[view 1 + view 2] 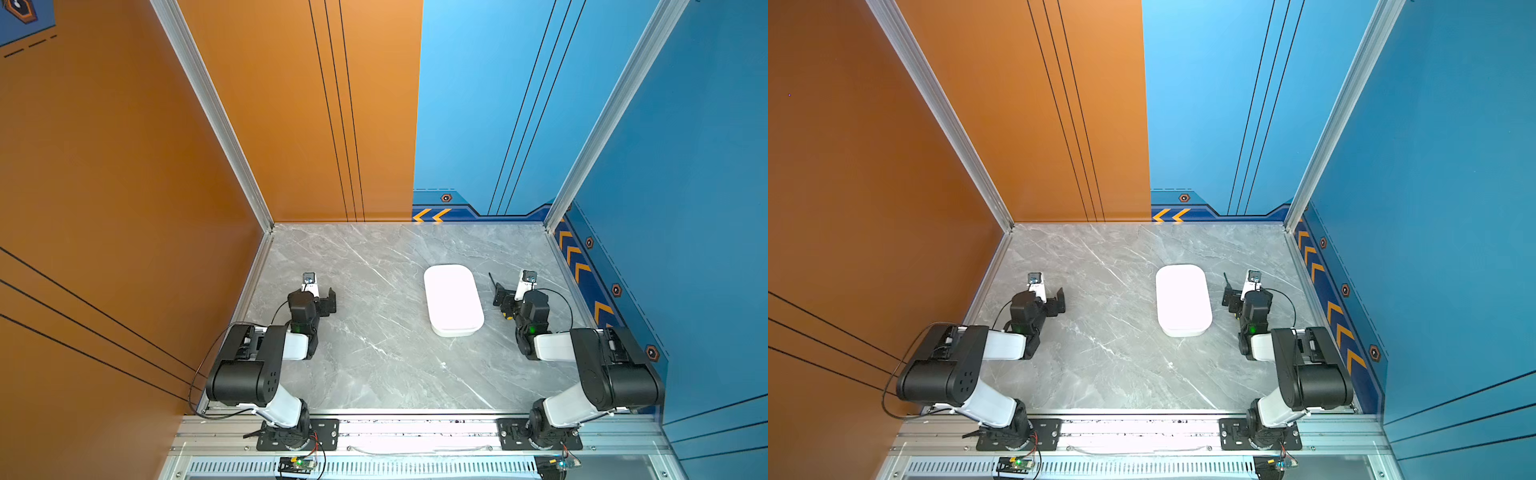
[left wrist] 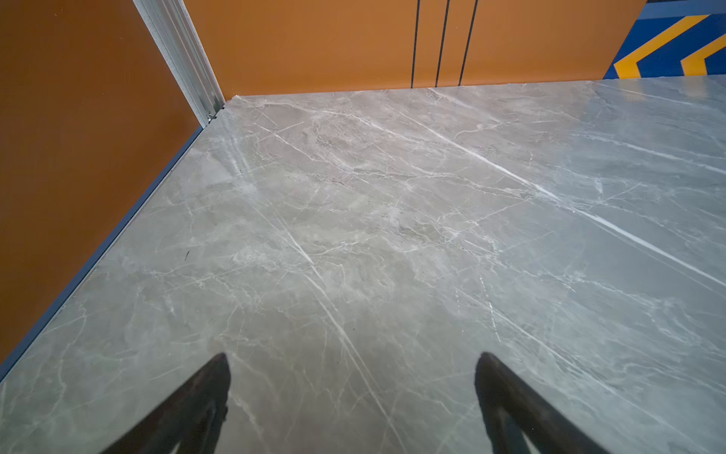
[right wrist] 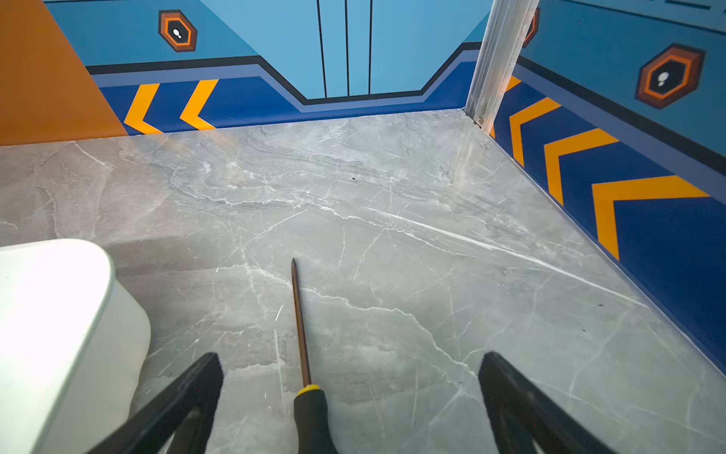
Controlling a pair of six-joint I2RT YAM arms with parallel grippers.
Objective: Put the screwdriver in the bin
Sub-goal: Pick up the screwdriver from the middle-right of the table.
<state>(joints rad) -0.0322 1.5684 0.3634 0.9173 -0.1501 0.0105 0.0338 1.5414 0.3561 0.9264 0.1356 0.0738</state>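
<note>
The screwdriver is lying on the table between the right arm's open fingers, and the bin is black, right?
Not quite: the bin is white, as both top views show. The screwdriver does lie on the table between the right gripper's open fingers.

Bin [image 3: 59, 314] blocks one side of screwdriver [image 3: 302, 346]; other side free

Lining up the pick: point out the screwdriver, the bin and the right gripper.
screwdriver [image 3: 301, 334]: right wrist view, mid-shaft.
bin [image 1: 453, 297]: top view, white floor.
right gripper [image 3: 349, 363]: right wrist view, midway between open fingertips.
</note>
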